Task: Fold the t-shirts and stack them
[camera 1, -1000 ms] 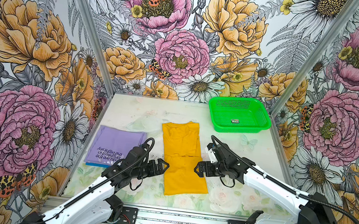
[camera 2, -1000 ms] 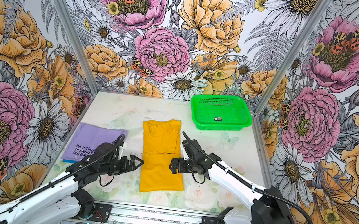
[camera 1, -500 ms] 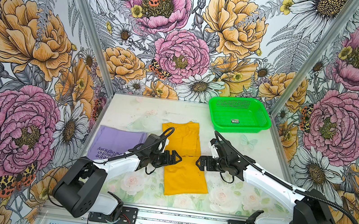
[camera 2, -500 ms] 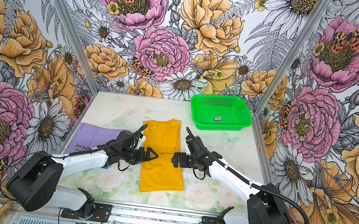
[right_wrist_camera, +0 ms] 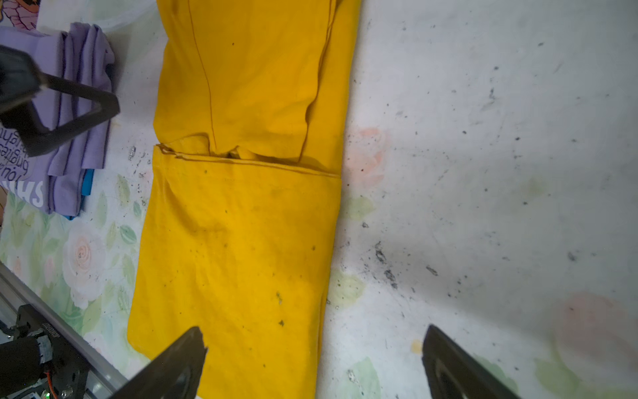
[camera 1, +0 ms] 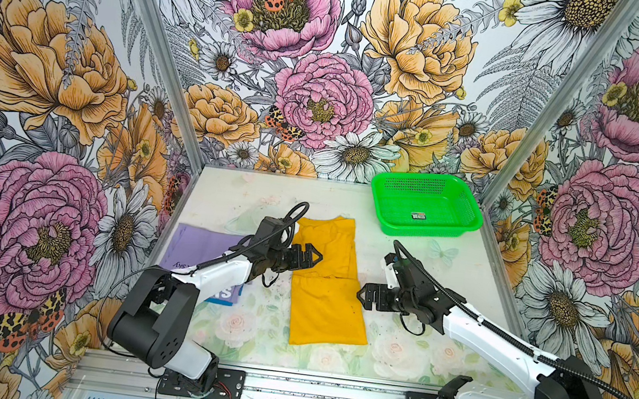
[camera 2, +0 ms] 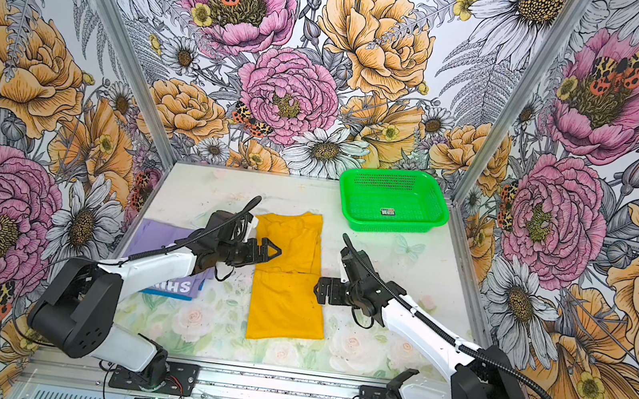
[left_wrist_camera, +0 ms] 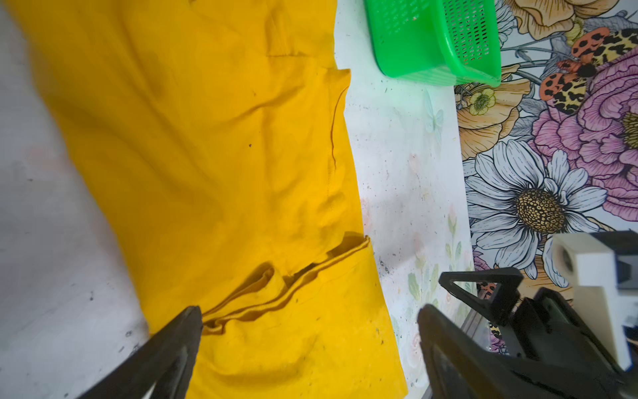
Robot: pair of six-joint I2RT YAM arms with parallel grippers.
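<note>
Left fingers point(left_wrist_camera: 165, 352) and right fingers point(right_wrist_camera: 172, 362) are spread wide; nothing is held. The half-folded mustard t-shirt point(camera 1: 328, 294) is laid flat on the counter point(camera 1: 226, 196) between them, one edge beneath the left fingers. Risk: if only the top layer is pinched, the fold would be dragged open.

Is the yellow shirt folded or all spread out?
Partly folded. The yellow shirt lies as a narrow strip, no sleeves sticking out, with a hem edge across its middle.

The left arm point(camera 1: 222, 275) hides much of the lavender t-shirt point(camera 1: 195, 242), the blue t-shirt point(right_wrist_camera: 87, 184) barely peeking beneath.
</note>
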